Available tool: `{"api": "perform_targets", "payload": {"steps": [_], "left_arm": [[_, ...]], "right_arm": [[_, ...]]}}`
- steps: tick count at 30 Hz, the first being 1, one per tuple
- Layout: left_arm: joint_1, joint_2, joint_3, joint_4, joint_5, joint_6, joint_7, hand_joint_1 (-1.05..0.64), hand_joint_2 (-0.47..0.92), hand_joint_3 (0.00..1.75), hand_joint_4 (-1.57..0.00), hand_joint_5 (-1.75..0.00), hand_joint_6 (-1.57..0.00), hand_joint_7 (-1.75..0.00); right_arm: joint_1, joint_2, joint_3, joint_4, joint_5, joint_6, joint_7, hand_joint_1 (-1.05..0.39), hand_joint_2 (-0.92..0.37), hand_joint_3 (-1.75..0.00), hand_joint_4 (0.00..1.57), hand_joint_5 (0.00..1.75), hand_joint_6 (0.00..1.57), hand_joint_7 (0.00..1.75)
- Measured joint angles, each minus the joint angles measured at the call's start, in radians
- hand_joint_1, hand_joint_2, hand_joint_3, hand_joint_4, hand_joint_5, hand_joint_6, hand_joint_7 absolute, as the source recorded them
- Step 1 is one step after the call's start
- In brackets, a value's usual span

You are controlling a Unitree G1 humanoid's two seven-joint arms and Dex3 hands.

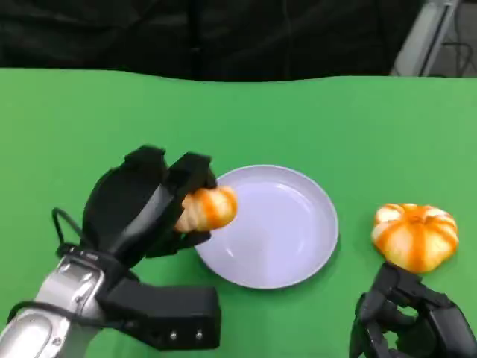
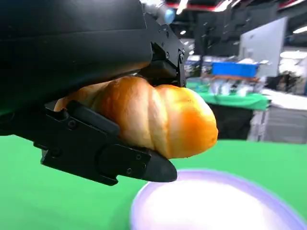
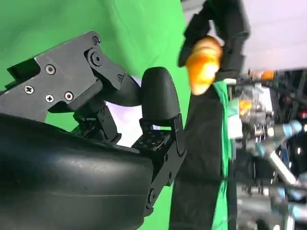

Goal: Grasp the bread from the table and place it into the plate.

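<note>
My left hand (image 1: 145, 205) grips a golden twisted bread roll (image 1: 207, 209) and holds it in the air over the left rim of the pale lilac plate (image 1: 283, 239). In the left wrist view the bread (image 2: 153, 117) is clamped between black fingers (image 2: 110, 153) with the plate (image 2: 216, 201) just below it. The right wrist view shows the bread (image 3: 202, 64) in the left hand (image 3: 225, 28) at a distance. My right hand (image 1: 414, 321) rests low at the front right with its fingers curled in and nothing in them.
A round orange-and-white pumpkin-shaped bun (image 1: 415, 235) lies on the green table (image 1: 89, 127) right of the plate, just beyond my right hand. A dark backdrop runs behind the table's far edge.
</note>
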Motion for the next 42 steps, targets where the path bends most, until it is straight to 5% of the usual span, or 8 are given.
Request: {"api": "perform_targets", "payload": {"steps": [12,28,30,32,33,34,37,42], "left_arm": [[-0.16,-0.166,-0.101,0.26,-0.011,-0.021,0.02,-0.11,0.89,0.22,-0.62,-1.75,-0.54,-1.75],[-0.225,-0.217,-0.146,0.455,-0.001,-0.045,0.097,-0.09,0.9,0.19,-0.62,-1.75,-0.53,-1.74],[-0.233,-0.219,-0.146,0.493,-0.017,-0.07,0.105,-0.14,0.92,0.18,-0.68,-1.26,-0.82,-0.86],[-0.238,-0.219,-0.145,0.521,-0.04,-0.102,0.104,-0.15,0.92,0.18,-0.7,-1.15,-0.92,-0.6],[-0.241,-0.219,-0.145,0.531,-0.048,-0.115,0.103,-0.26,0.92,0.21,-0.67,-0.79,-0.89,-0.39],[-0.244,-0.218,-0.145,0.542,-0.06,-0.129,0.099,-0.56,0.92,0.34,-0.41,-0.35,-0.67,-0.16],[-0.256,-0.197,-0.157,0.585,-0.076,-0.191,0.052,-0.83,0.92,0.55,-0.08,-0.04,-0.4,-0.02],[-0.258,-0.177,-0.166,0.609,-0.075,-0.208,0.021,-0.96,0.92,0.71,0.0,0.0,-0.24,0.0]], "right_arm": [[0.014,0.01,0.014,-0.023,-0.001,0.02,-0.017,-0.14,-0.56,-1.22,0.84,1.75,0.69,1.66],[0.028,0.011,0.03,-0.058,-0.003,0.022,-0.038,-0.14,-0.56,-1.22,0.84,1.75,0.69,1.66],[0.028,0.011,0.033,-0.058,-0.003,0.022,-0.039,-0.14,-0.56,-1.22,0.84,1.75,0.69,1.66],[0.029,0.011,0.035,-0.058,-0.003,0.022,-0.04,-0.14,-0.56,-1.22,0.84,1.75,0.69,1.66],[0.029,0.011,0.035,-0.058,-0.003,0.022,-0.041,-0.14,-0.56,-1.22,0.84,1.75,0.7,1.66],[0.029,0.011,0.036,-0.058,-0.003,0.022,-0.041,-0.14,-0.56,-1.22,0.84,1.75,0.7,1.66],[0.028,0.011,0.036,-0.058,-0.003,0.022,-0.041,-0.13,-0.56,-1.23,0.84,1.75,0.69,1.67],[0.028,0.011,0.037,-0.058,-0.002,0.022,-0.041,-0.13,-0.56,-1.23,0.84,1.75,0.69,1.66]]}}
